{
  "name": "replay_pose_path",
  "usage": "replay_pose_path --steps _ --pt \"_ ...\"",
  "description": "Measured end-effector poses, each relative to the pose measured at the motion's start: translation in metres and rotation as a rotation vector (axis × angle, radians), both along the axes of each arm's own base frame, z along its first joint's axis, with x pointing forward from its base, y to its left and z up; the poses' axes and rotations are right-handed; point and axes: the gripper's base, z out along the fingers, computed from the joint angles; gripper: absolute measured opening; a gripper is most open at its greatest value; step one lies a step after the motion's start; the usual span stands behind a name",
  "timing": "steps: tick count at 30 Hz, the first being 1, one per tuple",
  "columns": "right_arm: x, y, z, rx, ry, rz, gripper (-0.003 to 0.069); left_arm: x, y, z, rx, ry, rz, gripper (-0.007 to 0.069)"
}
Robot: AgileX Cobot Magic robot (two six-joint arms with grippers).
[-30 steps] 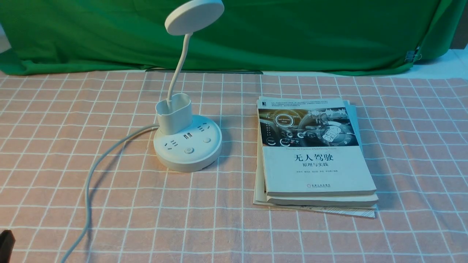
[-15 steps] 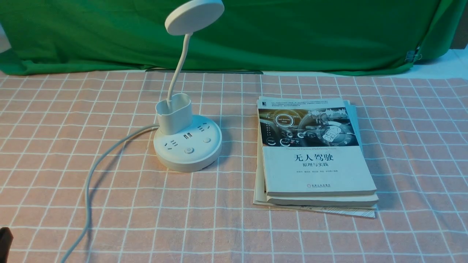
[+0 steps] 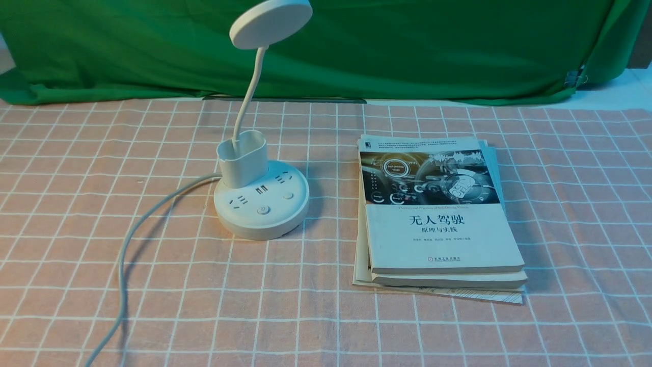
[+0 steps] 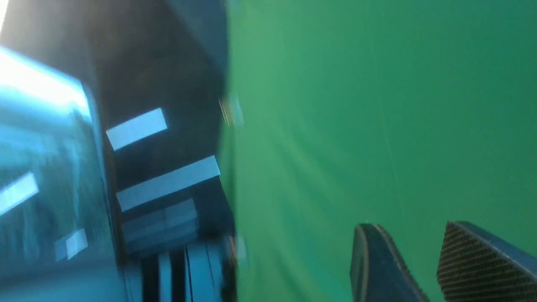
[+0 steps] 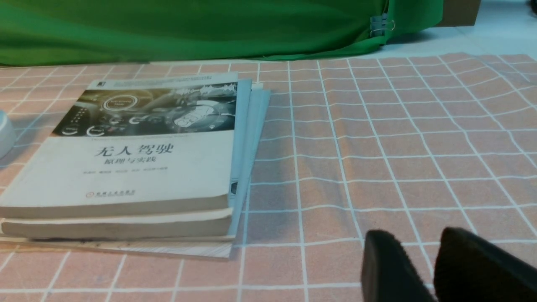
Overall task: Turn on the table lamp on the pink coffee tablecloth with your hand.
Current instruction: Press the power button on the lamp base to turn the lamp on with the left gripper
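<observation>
The table lamp stands left of centre on the pink coffee tablecloth. Its disc head is up on the thin neck, above the oval cup and the round base with sockets and buttons. Its grey-white cord runs off to the front left. The head looks unlit. Neither gripper shows in the front view. My left gripper points at the green backdrop, jaws a little apart and empty. My right gripper hovers low over the cloth, right of the books, jaws a little apart and empty.
A stack of books lies right of the lamp, also in the right wrist view. The edge of the lamp base shows left of them. A green backdrop hangs along the far edge, with a metal clip at its right.
A dark tip at the front view's bottom left corner has gone out of view. The lamp, cord and books have not moved.
</observation>
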Motion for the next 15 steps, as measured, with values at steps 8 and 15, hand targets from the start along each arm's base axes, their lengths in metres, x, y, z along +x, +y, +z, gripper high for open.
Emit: replay_pose_path --steps 8,15 --pt "0.0 0.0 0.0 0.0 0.001 0.0 0.0241 -0.02 -0.002 0.042 -0.2 -0.291 -0.235 0.0237" --pt "0.0 0.0 0.0 0.0 0.001 0.0 0.0241 0.005 -0.011 0.118 -0.205 0.221 -0.261 0.011"
